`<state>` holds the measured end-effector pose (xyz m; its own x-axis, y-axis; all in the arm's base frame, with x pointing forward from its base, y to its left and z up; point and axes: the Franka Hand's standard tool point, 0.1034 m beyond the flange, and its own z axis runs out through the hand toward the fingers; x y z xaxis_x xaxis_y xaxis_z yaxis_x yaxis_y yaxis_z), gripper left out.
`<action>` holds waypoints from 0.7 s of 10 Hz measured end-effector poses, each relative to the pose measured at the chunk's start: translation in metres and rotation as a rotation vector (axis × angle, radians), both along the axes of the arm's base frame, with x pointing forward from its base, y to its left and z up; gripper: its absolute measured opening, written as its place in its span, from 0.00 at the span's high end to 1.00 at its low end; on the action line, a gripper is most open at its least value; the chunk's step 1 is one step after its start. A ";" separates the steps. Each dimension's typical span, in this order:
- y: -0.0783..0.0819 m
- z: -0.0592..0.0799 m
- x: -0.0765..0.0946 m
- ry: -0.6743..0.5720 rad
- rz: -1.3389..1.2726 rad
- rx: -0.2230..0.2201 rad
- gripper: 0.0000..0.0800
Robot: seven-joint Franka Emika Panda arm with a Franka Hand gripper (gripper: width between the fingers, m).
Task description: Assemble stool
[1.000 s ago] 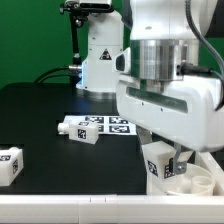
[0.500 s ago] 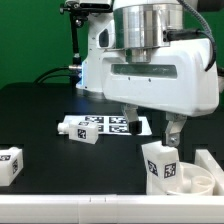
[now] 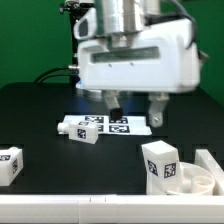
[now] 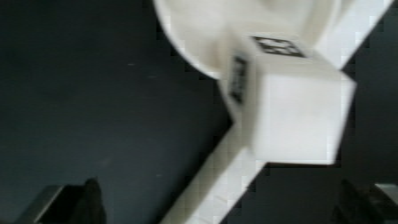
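Note:
The round white stool seat [image 3: 198, 181] lies at the front on the exterior view's right. One white leg [image 3: 162, 165] with marker tags stands upright on it. In the wrist view the seat [image 4: 214, 25] and that leg [image 4: 285, 110] show below the camera. A second leg [image 3: 78, 130] lies on its side mid-table. A third leg [image 3: 9, 163] lies on its side at the exterior view's left edge. My gripper [image 3: 135, 108] is open and empty, hanging well above the table, up and to the exterior view's left of the upright leg. Its dark fingertips [image 4: 71, 200] show at the wrist view's edge.
The marker board [image 3: 117, 125] lies flat beside the leg lying mid-table. A white raised rail [image 3: 208, 160] borders the seat on the exterior view's right, and shows as a diagonal bar [image 4: 214, 185] in the wrist view. The black table [image 3: 60, 105] ends at a white front edge.
The gripper was down around the upright leg, then let it go. It has risen and shifted toward the exterior view's left with its jaws open. The leg stays standing on the seat.

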<state>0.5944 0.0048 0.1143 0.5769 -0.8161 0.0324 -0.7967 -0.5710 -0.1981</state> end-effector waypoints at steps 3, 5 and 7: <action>0.000 -0.003 0.001 -0.002 0.049 -0.011 0.19; -0.024 -0.009 -0.005 -0.016 0.282 -0.057 0.19; -0.049 -0.019 -0.016 -0.040 0.272 -0.089 0.19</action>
<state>0.5782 -0.0443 0.0958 0.7712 -0.6244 0.1240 -0.6043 -0.7793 -0.1661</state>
